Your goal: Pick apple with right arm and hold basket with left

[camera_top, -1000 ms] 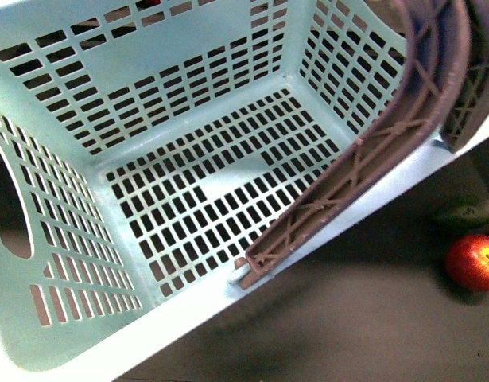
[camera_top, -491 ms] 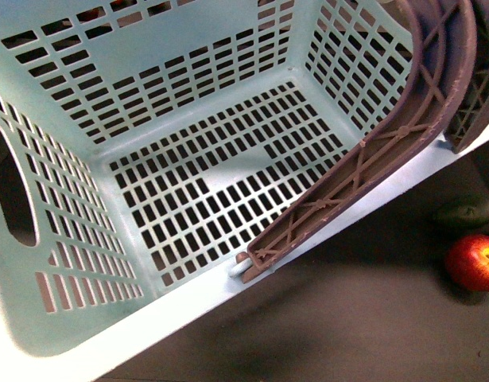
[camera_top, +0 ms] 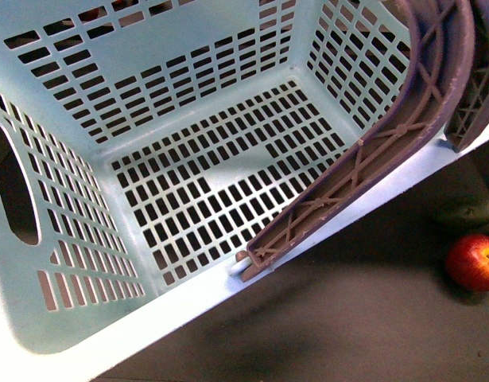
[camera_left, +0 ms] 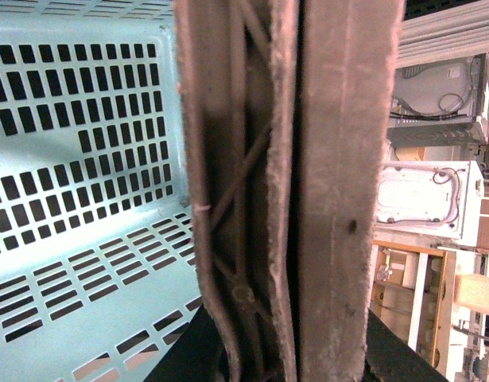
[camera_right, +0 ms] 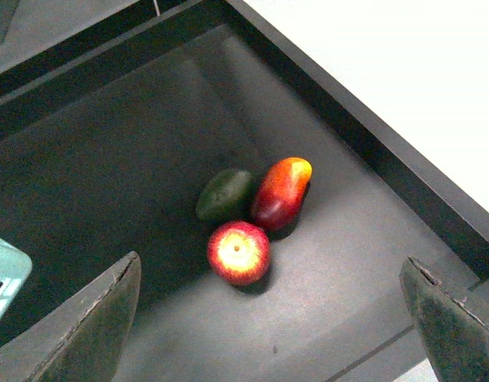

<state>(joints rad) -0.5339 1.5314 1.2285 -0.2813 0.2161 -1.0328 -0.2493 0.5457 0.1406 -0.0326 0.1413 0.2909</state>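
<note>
Right gripper has its fingers spread wide, apple sitting well below the tips, untouched. Dark green fruit and a red-yellow mango huddle just beyond it.

- I can read no text, label, brand, number or sign in any of my views.
- The basket and the apple show me no print or sticker that I can make out.
- Any marking on the white machines beyond my left wrist is too small and blurred to read.
</note>
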